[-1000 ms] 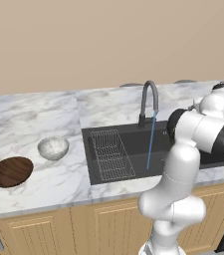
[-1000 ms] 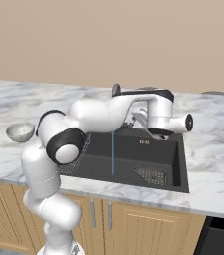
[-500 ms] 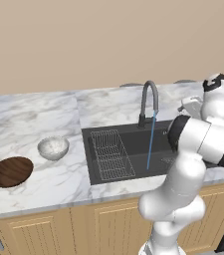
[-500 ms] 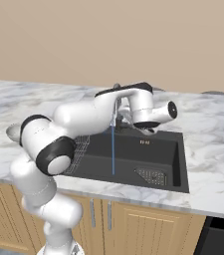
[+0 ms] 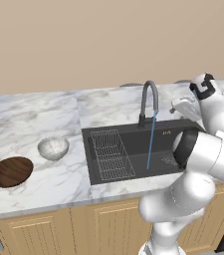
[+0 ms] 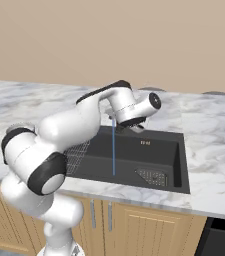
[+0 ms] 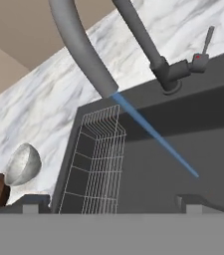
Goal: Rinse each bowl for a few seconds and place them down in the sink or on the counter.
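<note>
While water runs in a thin blue line from the tap (image 5: 150, 97) down into the sink (image 5: 128, 152), the claw (image 7: 112, 200) hangs up by the tap with nothing in it. Its two dark tips are spread wide, one at each side of the bottom of the hand view.

Both bowls sit on the desk (image 5: 39, 124), on the far side of the sink from the claw. The white speckled bowl (image 5: 53, 147) is closest to the sink, just past its edge by the wire rack (image 5: 111, 154). The brown bowl (image 5: 10, 171) lies farther out, beyond the white one. The two bowls are near each other but do not touch.

This is what the next move hangs on, I think: the arm must swing away from the tap, across part of the sink and over the rack, to reach a bowl. The white one is the shorter trip. Both are round, so no side looks better to grab than another.

In the hand view the white bowl looks tipped because the camera is tilted, and the brown bowl is cut off at the edge. In the right base view just a sliver of it peeks in, and the arm covers part of the rack. Whether the bowls hold anything is hard to tell.
</note>
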